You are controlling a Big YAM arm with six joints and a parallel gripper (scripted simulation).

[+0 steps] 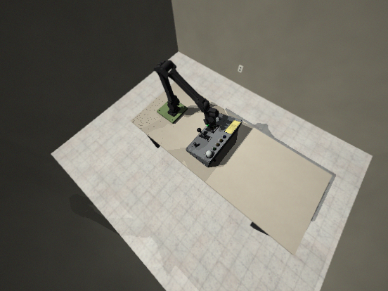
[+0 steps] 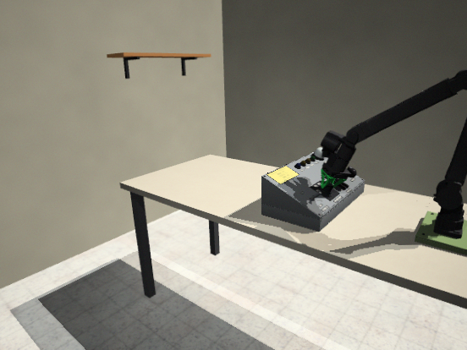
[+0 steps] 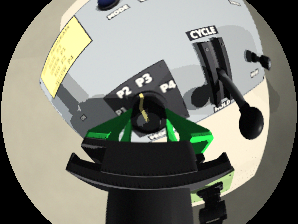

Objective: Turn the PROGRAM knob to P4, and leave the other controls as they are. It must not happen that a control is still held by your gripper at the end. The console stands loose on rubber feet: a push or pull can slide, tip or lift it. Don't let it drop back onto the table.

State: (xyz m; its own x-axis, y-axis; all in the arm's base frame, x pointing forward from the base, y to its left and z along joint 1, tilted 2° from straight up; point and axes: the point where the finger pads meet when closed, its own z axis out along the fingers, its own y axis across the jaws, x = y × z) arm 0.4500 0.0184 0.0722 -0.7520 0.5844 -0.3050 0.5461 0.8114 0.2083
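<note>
The black parallel gripper with green fingers is closed about halfway on the small black round PROGRAM knob [image 3: 145, 113], which sits between the two fingers and stops them from closing more. The knob is on the sloped face of the dark grey wedge-shaped console [image 2: 296, 199], in the lower middle of the panel as the wrist view shows it, and the console stands on the beige table top [image 2: 199, 177] near the arm's green base plate [image 2: 427, 232]. The relation that matters is the angle between the knob's pale pointer line [image 3: 141, 106] and the white mark P4 [image 3: 166, 86]. In the wrist view the marks P2 [image 3: 123, 92], P3 [image 3: 143, 80] and P4 lie in an arc above the knob, and the pointer seems to aim between P2 and P3, perhaps closer to P3. P4 lies to the right of it, so I judge that a clockwise turn around the knob's own axis is needed. This axis points out of the sloped face, toward the wrist. Just right of the knob stands the black lever with a ball end [image 3: 233, 90] under the CYCLE label [image 3: 201, 32]; a wide wrist rotation could brush it. Because the console is loose, any side push may slide it.
</note>
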